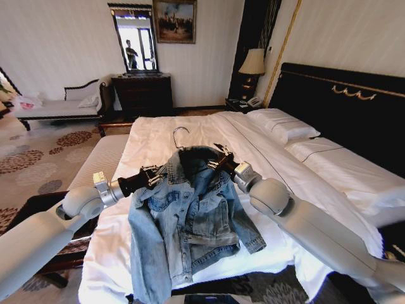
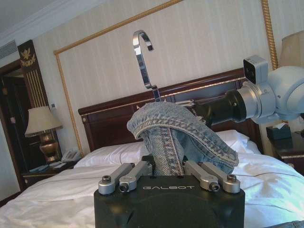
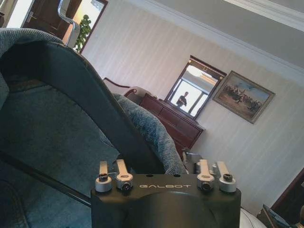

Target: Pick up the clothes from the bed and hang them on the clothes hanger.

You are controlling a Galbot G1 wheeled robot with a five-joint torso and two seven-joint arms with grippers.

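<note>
**Denim jacket held up over the bed on its hanger**

The jacket (image 1: 190, 221) is washed light-blue denim, stiff and rumpled, with paler faded patches, stitched seams and a folded collar. It hangs in the air above the foot of the bed (image 1: 190, 136), its hem drooping below the mattress edge and one sleeve trailing to the side. The bed is wide, with smooth white sheets, plump white pillows and a tall dark headboard edged in gold.

A hanger (image 1: 181, 135) sits inside the jacket; its curved silver metal hook sticks up from the collar, and in the right wrist view a thin black bar of it crosses the dark inside of the cloth. The hanger's broad black shoulder arm shows there too.

The left gripper (image 1: 154, 175) is at one shoulder of the jacket, its fingers closed on the denim, which rises between them in the left wrist view. The right gripper (image 1: 218, 161) is at the other shoulder by the collar; its fingers are apart.
</note>
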